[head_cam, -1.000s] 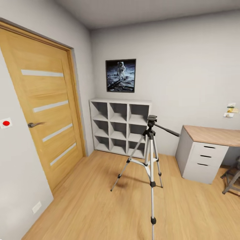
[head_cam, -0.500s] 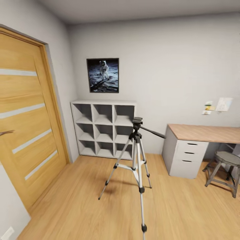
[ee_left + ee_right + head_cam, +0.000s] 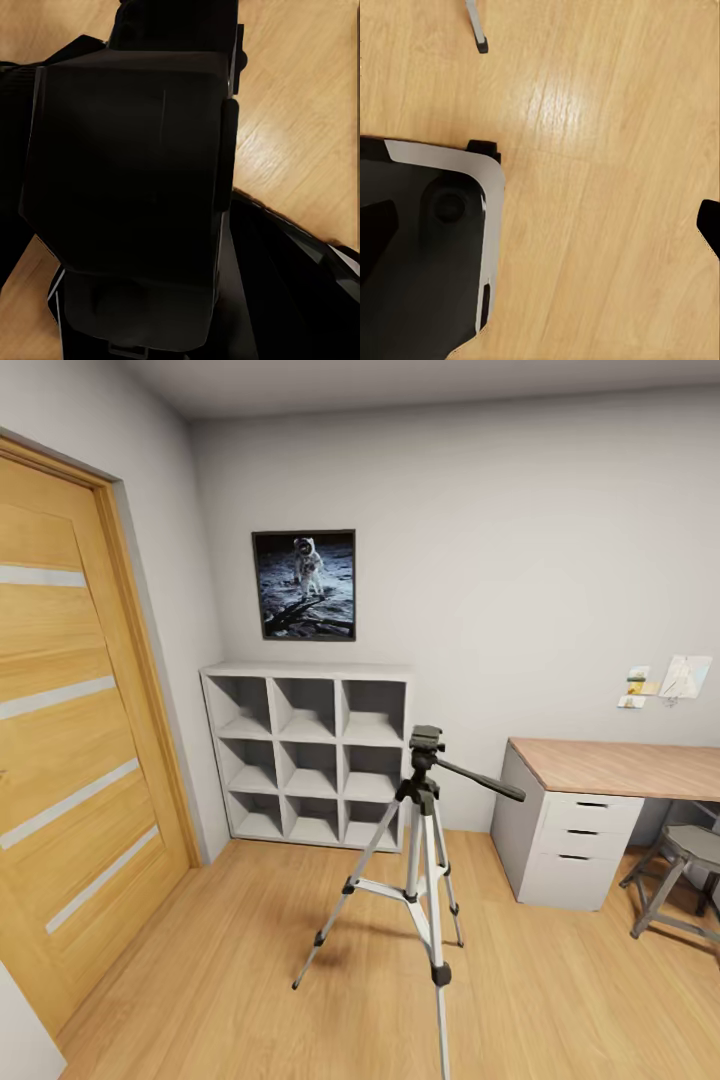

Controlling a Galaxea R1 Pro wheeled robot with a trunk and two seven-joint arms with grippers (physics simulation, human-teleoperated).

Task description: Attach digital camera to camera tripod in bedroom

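Observation:
The camera tripod (image 3: 424,830) stands on the light wood floor in the middle of the bedroom in the head view, silver legs spread, black head (image 3: 426,740) bare on top, and its pan handle (image 3: 482,780) pointing right. One of its black feet (image 3: 482,43) shows in the right wrist view. A black boxy body, the digital camera (image 3: 127,187), sits close against the lens in the left wrist view and hides the fingers holding it. My right gripper (image 3: 540,229) is open above the floor, with dark fingertips (image 3: 709,225) at the picture's edges and nothing between them.
A white cube shelf (image 3: 310,755) stands against the far wall under the astronaut poster (image 3: 305,585). A wooden door (image 3: 70,760) is on the left. The white desk (image 3: 620,770) and a grey stool (image 3: 690,855) are on the right. My black base (image 3: 427,247) is near the tripod foot.
The whole head view has swung right, so the camera moved: the door slid off to the left and the desk and stool came further into view. The tripod itself stands as before.

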